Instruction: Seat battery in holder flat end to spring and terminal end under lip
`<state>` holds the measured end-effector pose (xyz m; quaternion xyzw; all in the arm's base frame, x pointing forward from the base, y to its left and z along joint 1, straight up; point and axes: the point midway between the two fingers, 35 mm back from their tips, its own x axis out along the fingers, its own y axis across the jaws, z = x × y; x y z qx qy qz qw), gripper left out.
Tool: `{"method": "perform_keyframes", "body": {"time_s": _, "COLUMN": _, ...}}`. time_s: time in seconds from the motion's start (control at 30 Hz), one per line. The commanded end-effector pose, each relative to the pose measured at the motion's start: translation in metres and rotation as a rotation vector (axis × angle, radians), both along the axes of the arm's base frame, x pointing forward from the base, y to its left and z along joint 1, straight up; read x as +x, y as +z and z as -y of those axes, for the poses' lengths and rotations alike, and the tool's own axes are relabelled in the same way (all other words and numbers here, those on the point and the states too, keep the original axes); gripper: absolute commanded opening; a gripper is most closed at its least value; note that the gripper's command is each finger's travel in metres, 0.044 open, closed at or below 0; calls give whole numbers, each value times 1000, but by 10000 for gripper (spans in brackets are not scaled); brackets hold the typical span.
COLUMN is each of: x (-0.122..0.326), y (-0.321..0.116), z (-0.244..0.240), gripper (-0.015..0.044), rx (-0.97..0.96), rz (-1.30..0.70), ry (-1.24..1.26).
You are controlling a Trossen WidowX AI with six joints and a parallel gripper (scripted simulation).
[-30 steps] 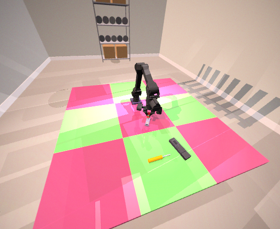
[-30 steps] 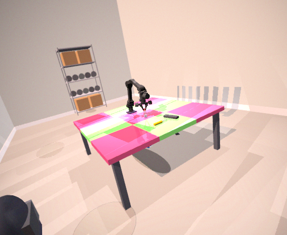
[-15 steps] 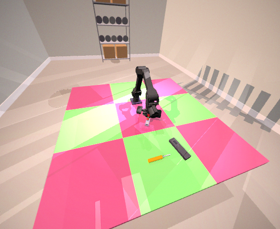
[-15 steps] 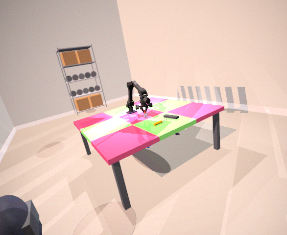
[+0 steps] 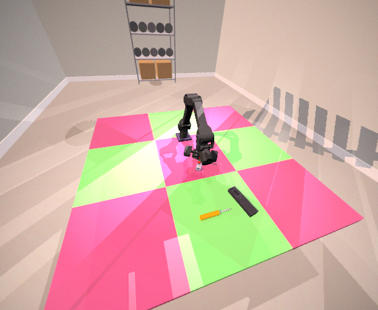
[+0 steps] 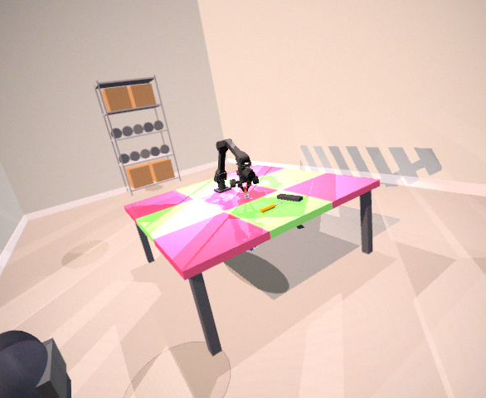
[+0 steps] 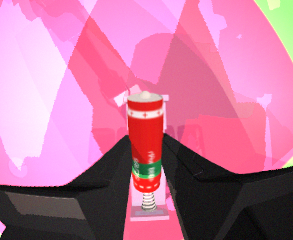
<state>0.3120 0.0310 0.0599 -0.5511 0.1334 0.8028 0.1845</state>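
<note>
One battery [image 5: 198,163] [image 6: 245,188] [image 7: 146,132] is in the gripper [image 5: 198,159] [image 6: 245,186] [image 7: 145,139], pinched between both fingers approx. mid-body. It's over the holder [image 5: 198,168] [image 6: 246,196] [image 7: 149,215], not seated. Flat end points to the spring [image 7: 148,201], term. end to the far end, so orientation looks OK. Flat end is close to the spring in the wrist view; whether they touch, can't tell. Term. end cap shows, so the batt. looks tilted, term. end up. Lip is mostly hidden behind it.

Step in hand, by my read: final align./insertion, with pick-up done and seating + release left.

Next move: keep the grip, ease the flat end onto the spring, compress it only a bit, then lower the term. end until it clears the lip and lies level. Light force only, esp. downward. Risks: term. end catches on the lip, spring kicks the batt. askew, or fingers bear on the holder. If it snags, back off & re-align rather than push. Once flat/straight, open gently, lift straight up, no contact after.

Screwdriver [image 5: 209,215] [image 6: 267,208] and remote [image 5: 242,201] [image 6: 289,197] lie well apart from the holder, n/a here.
</note>
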Motion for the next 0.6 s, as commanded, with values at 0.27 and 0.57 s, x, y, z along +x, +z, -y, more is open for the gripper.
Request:
{"method": "perform_keyframes", "body": {"time_s": 0.27, "x": 4, "y": -4, "z": 1, "gripper": 63, "rx": 42, "rz": -75, "ry": 4}}
{"method": "perform_keyframes", "body": {"time_s": 0.57, "x": 6, "y": -7, "z": 2, "gripper": 63, "rx": 59, "rz": -112, "ry": 4}}
